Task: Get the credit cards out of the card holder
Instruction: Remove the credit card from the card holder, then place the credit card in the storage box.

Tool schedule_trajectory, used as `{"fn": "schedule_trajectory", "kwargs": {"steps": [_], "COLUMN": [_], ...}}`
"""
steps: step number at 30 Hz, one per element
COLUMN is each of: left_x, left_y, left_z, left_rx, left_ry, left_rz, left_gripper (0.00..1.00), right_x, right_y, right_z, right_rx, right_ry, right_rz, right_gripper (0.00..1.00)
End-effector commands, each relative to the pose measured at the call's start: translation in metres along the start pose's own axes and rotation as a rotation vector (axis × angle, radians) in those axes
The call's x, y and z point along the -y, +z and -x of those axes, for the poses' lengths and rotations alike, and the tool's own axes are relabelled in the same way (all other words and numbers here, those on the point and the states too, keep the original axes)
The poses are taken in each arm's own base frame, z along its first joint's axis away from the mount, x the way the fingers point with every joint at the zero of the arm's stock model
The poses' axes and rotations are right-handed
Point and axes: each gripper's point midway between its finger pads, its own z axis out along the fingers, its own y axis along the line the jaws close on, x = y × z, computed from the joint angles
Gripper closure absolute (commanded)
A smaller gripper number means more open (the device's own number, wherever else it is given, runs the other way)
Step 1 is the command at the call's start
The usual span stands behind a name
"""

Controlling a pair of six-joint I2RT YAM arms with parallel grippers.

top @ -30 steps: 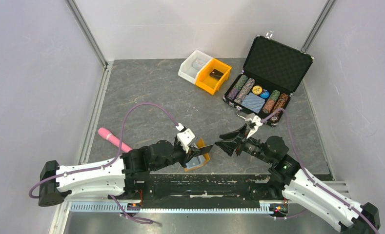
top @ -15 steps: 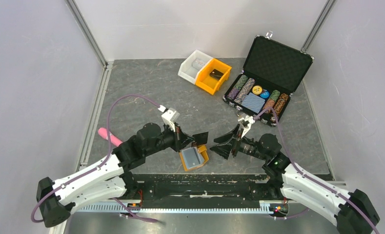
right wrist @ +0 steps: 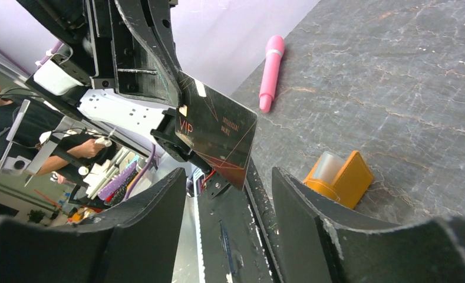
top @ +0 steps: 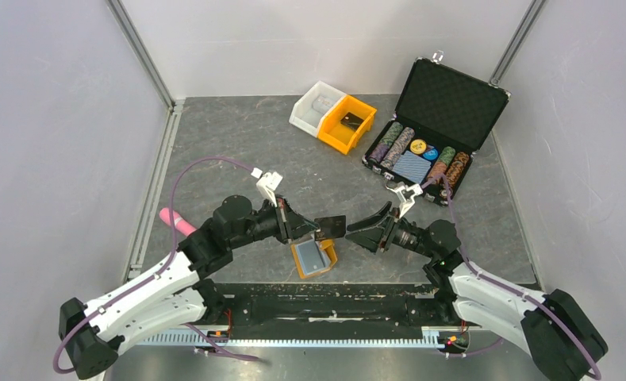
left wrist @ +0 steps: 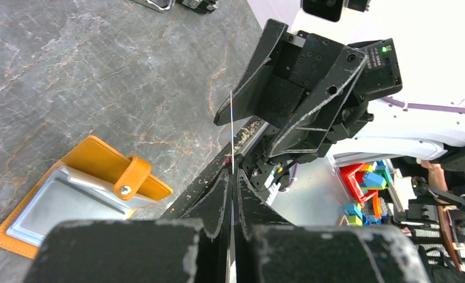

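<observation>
Clamped on a black card (top: 332, 225), my left end effector (top: 316, 230) has lifted it clear of the open card holder (top: 313, 256) at near centre, one out, towards my spread, empty right end effector (top: 366, 230).

Over the last second the left jaws, pinching a dark rectangular VIP card (top: 331, 225), rose off the orange-tan folding card holder (top: 313, 257) toward the right jaws, which swung closer.

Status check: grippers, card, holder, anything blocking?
Left gripper shut on card, held in the air. Right gripper open, facing card, no contact. Holder lies open on table. Nothing between card and right gripper.
</observation>
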Motion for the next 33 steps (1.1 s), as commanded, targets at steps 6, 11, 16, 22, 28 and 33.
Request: {"fn": "schedule_trajectory", "kwargs": {"steps": [6, 11, 16, 22, 28, 33], "left_x": [0.024, 0.013, -0.017, -0.056, -0.112, -0.129], "left_y": [0.004, 0.007, 0.005, -0.007, 0.001, 0.015], "left_z": [0.009, 0.005, 0.005, 0.007, -0.039, -0.084], "left_rx": [0.013, 0.007, 0.012, -0.007, -0.183, -0.334], "left_ry": [-0.056, -0.049, -0.020, 0.047, 0.037, -0.023], "left_rz": [-0.110, -0.065, 0.094, 0.331, 0.520, 0.500], "left_gripper": [0.98, 0.98, 0.57, 0.17, 0.48, 0.68], "right_x": [-0.027, -0.028, -0.020, 0.020, 0.047, 0.084], "right_y": [0.008, 0.006, 0.006, 0.022, 0.042, 0.062], "right_z": [0.017, 0.023, 0.036, 0.076, 0.138, 0.173], "right_rx": [0.029, 0.060, 0.087, 0.085, 0.118, 0.143], "right_ry": [-0.018, -0.013, -0.010, -0.083, -0.126, -0.111], "right_rz": [0.146, 0.150, 0.101, -0.142, -0.306, -0.437], "right_gripper": [0.60, 0.98, 1.00, 1.00, 1.00, 1.00]}}
